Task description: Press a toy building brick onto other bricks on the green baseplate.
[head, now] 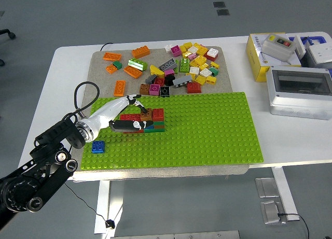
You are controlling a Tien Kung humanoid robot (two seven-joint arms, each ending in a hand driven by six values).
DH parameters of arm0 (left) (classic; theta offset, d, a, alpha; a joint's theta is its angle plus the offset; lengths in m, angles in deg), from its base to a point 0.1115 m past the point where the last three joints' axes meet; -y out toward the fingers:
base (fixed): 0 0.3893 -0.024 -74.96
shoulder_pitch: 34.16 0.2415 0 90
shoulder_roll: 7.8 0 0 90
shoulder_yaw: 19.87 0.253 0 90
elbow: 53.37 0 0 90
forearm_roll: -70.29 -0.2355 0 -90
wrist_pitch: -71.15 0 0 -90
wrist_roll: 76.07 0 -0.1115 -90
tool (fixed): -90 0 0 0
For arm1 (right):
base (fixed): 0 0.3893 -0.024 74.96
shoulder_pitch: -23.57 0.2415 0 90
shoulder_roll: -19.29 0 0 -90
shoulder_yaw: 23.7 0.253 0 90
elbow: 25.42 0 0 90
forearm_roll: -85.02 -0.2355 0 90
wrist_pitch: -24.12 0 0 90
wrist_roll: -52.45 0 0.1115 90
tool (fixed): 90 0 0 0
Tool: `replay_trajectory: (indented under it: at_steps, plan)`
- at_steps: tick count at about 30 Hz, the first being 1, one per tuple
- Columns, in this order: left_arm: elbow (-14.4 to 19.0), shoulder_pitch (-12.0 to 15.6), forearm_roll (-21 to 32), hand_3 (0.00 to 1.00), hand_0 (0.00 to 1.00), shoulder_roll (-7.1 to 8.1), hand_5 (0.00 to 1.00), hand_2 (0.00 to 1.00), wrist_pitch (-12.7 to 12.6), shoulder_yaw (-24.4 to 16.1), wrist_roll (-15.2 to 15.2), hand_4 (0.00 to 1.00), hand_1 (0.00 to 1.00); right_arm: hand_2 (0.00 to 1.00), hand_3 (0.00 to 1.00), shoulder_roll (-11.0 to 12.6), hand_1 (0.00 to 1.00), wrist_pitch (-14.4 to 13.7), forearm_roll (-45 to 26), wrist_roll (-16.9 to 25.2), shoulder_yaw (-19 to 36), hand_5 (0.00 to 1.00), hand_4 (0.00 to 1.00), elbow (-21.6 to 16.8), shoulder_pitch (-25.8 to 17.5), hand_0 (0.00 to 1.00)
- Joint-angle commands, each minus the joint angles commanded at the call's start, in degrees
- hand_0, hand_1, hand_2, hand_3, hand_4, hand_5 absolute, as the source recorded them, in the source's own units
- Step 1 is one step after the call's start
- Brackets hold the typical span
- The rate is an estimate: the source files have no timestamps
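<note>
A green baseplate (207, 130) lies on the grey mat. On its left part stands a small stack of red, green and blue bricks (154, 121) with a brown brick (146, 115) on top. My left hand (136, 114) reaches in from the lower left, its fingers open at the brown brick, and the thumb (124, 125) lies along the stack's front. A blue brick (98, 146) sits alone at the plate's left edge. My right hand is out of view.
Several loose bricks (181, 68) lie heaped on the mat behind the baseplate, with orange ones (120, 86) to the left. A yellow box (270, 50) and a grey case (300, 91) stand at the table's right.
</note>
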Motion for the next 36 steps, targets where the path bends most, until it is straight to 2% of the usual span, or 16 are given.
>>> replay_trajectory:
  at_steps: [11,21,32,36]
  plan:
    - [-0.39,-0.02,-0.02,0.617,0.998,-0.11,0.628,0.962,-0.15,1.17,0.03,0.858,0.985,0.396,0.738,0.02,0.634,0.02,0.0,0.02,-0.08,0.998,0.617,0.0,-0.01,0.707]
    - [0.46,0.17,0.36,0.612,0.998,0.18,0.624,0.961,-0.19,0.24,-0.01,0.854,0.984,0.395,0.737,0.02,0.634,-0.03,-0.21,0.02,-0.3,0.998,0.617,0.0,-0.05,0.704]
    - [8.79,1.35,1.59,0.609,0.998,2.67,0.621,0.959,0.2,-4.11,0.33,0.849,0.979,0.395,0.737,0.07,0.633,-0.1,0.1,0.06,-0.03,0.998,0.617,0.0,-0.21,0.705]
    - [13.24,3.48,1.98,0.609,0.998,4.74,0.621,0.959,-0.71,-7.83,-0.88,0.849,0.979,0.395,0.737,-0.07,0.633,-0.2,0.26,-0.01,0.09,0.998,0.617,0.0,-0.37,0.705]
